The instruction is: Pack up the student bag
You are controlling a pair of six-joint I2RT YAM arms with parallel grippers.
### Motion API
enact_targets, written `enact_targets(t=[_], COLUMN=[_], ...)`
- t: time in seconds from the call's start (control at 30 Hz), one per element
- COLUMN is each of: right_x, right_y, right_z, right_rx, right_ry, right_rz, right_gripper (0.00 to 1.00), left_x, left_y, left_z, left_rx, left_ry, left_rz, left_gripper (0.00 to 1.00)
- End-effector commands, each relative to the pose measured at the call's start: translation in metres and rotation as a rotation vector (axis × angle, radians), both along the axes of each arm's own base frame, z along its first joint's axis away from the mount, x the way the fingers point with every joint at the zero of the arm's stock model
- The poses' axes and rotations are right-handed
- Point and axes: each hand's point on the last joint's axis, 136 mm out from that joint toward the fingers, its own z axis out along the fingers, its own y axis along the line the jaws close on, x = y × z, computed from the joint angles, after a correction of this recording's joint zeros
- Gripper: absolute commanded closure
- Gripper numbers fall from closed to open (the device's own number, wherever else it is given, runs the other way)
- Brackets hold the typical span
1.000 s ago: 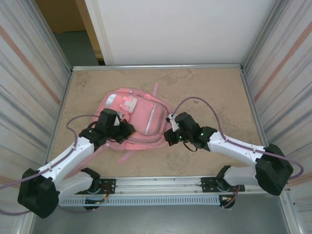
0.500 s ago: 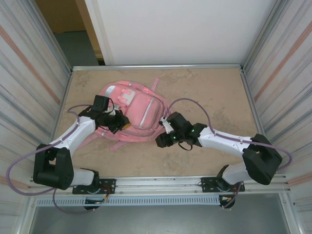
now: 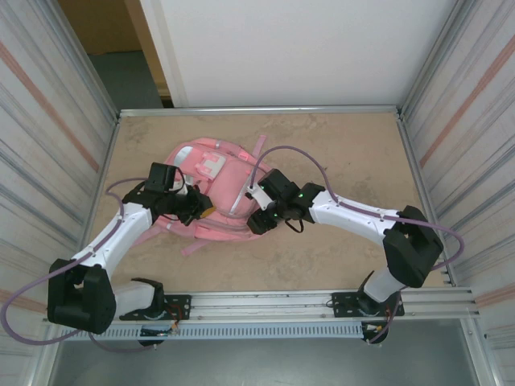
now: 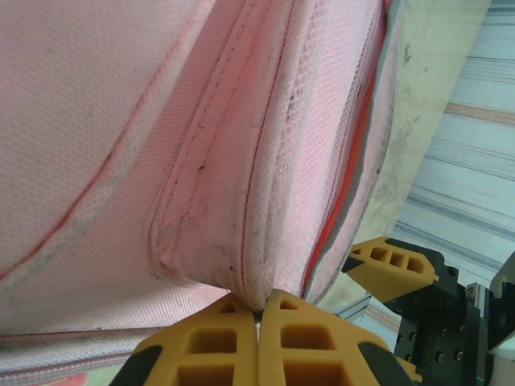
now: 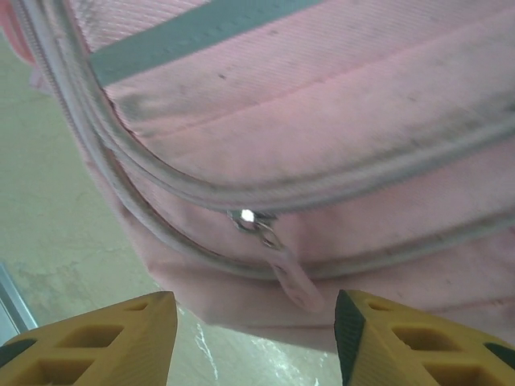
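Note:
The student bag point(image 3: 228, 178), a soft pink backpack with silver zips, lies left of the table's middle. My left gripper point(image 3: 201, 211) is at its near-left edge. In the left wrist view that gripper point(image 4: 257, 312) is shut on a stitched fold of the bag's pink fabric point(image 4: 161, 121). My right gripper point(image 3: 257, 221) sits at the bag's near-right edge. Its yellow fingers point(image 5: 105, 334) stand apart, open, just short of a pink zip pull point(image 5: 283, 269) hanging from the silver zip slider, with nothing between them.
The tan tabletop point(image 3: 354, 161) has a raised metal rim at the back and sides. Corrugated walls stand close on the left and right. A metal rail point(image 3: 265, 304) with both arm bases runs along the near edge. A pink strap point(image 3: 193, 248) trails toward it.
The right gripper has opened and moved left along the bag's near edge. The left arm has moved only slightly, still shut on the fabric, and the bag has shifted with it.

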Motion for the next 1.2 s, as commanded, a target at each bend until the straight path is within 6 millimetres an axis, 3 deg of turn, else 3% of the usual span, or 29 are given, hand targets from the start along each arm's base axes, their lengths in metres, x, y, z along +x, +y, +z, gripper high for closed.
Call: enact_targets(t=[0.0,0.1,0.23,0.37,0.6,0.77,0.93,1.07,1.17], right_x=[-0.001,0.006,0.008,0.017,0.033,-0.006,-0.051,-0.064,-0.062], right_y=[0.009,0.012,0.013,-0.005,-0.051,-0.025,0.016,0.039,0.049], right_z=[-0.008,-0.014,-0.014,-0.010,-0.016,-0.003,0.006,0.016,0.015], right_rx=[-0.012,-0.033,-0.032,-0.070,-0.134,-0.256,-0.143,-0.049,-0.033], right_ry=[0.012,0.011,0.000,-0.060,-0.092,-0.246,-0.226,-0.206,-0.185], right_rz=[0.062,0.057,0.052,-0.029,-0.180,0.009,0.145,0.161,0.150], right_gripper=[0.46,0.54,0.83,1.00,1.00,1.00,1.00,1.00,1.00], left_x=[-0.004,-0.006,-0.009,-0.008,-0.001,0.014,0.067,0.108,0.119], left_y=[-0.013,-0.013,-0.012,-0.007,0.015,0.019,0.039,0.042,0.037], left_z=[0.027,0.025,0.024,0.019,0.003,-0.004,-0.013,-0.015,-0.011], left_rx=[-0.101,-0.102,-0.105,-0.101,0.075,0.134,0.193,0.218,0.245], left_ry=[-0.066,-0.061,-0.058,-0.051,-0.080,-0.080,-0.072,-0.034,-0.056], left_rz=[-0.055,-0.055,-0.067,-0.056,-0.088,-0.151,-0.098,-0.088,-0.080], left_gripper=[1.00,1.00,1.00,1.00,1.00,1.00,1.00,0.91,0.81])
